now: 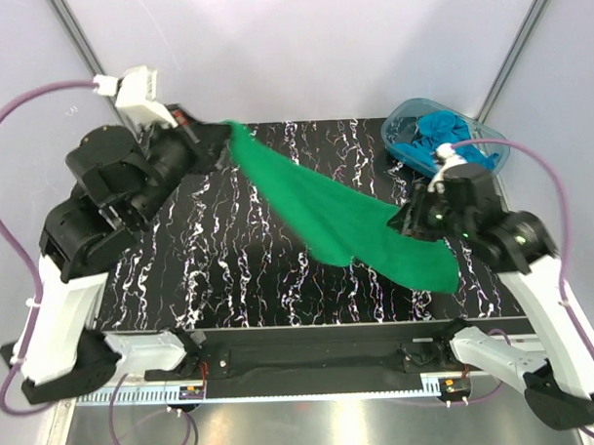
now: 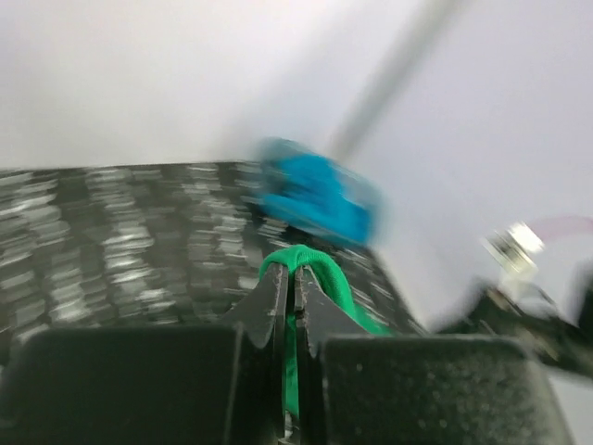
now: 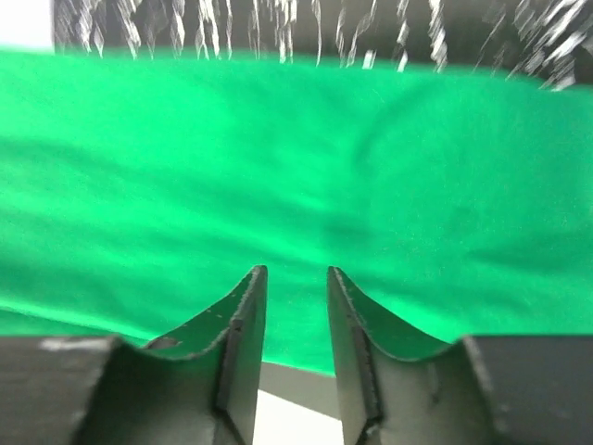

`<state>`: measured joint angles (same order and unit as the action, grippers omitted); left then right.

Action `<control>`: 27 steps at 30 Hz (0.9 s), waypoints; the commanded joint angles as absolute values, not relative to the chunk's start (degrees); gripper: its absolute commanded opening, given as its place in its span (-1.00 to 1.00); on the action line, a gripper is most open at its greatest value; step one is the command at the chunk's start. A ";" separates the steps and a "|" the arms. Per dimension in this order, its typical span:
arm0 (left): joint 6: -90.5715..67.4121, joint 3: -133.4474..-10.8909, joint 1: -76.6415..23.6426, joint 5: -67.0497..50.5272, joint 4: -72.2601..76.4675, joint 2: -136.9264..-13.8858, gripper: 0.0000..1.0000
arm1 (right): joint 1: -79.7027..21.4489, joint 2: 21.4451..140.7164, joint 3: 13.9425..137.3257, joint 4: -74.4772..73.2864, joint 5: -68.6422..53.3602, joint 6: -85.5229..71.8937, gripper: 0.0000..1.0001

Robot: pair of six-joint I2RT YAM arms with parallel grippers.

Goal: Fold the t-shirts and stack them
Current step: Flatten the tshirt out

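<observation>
- Green t-shirt, one fold pinched tight between the closed fingers of the left gripper, upper left of the top view.
- Right gripper with jaws parted, nothing between them, green cloth just beyond the tips; right of centre from above.
- Shirt stretched diagonally, upper left to lower right, over the black marbled table.
- Turquoise t-shirts heaped in the clear tub, upper right.

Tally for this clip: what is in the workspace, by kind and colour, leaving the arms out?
green t-shirt: 1
turquoise cloth heap, bundled so the separate shirts cannot be told: 1
clear tub holding that heap: 1
Total: 3
</observation>
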<state>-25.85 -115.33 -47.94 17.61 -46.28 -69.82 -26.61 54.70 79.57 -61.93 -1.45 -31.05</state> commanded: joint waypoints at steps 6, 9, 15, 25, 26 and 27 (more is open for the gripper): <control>-34.11 -78.87 -29.45 21.10 -55.28 -61.79 0.62 | -26.81 63.79 71.99 -56.34 -15.02 -34.10 -0.01; -32.96 -73.75 -29.44 22.77 -57.56 -60.12 0.72 | -26.72 66.53 70.85 -56.60 -16.69 -33.66 0.08; -31.56 -62.70 -31.80 8.63 -48.46 -54.32 0.40 | -26.98 69.87 63.92 -57.92 -17.75 -36.20 0.35; -31.65 -48.88 -57.21 6.15 -40.53 -66.87 0.23 | -29.71 71.37 51.95 -57.83 -11.70 -44.64 0.35; -30.94 -48.35 -58.78 6.24 -39.39 -67.49 0.25 | -29.62 70.15 51.07 -57.40 -10.65 -48.04 0.32; -29.89 -47.82 -59.41 5.81 -37.29 -68.02 0.26 | -29.62 69.44 49.32 -56.87 -8.46 -50.08 0.28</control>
<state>-31.94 -48.82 -57.17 6.28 -43.18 -68.27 -29.26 71.83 51.48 -58.11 -14.22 -42.57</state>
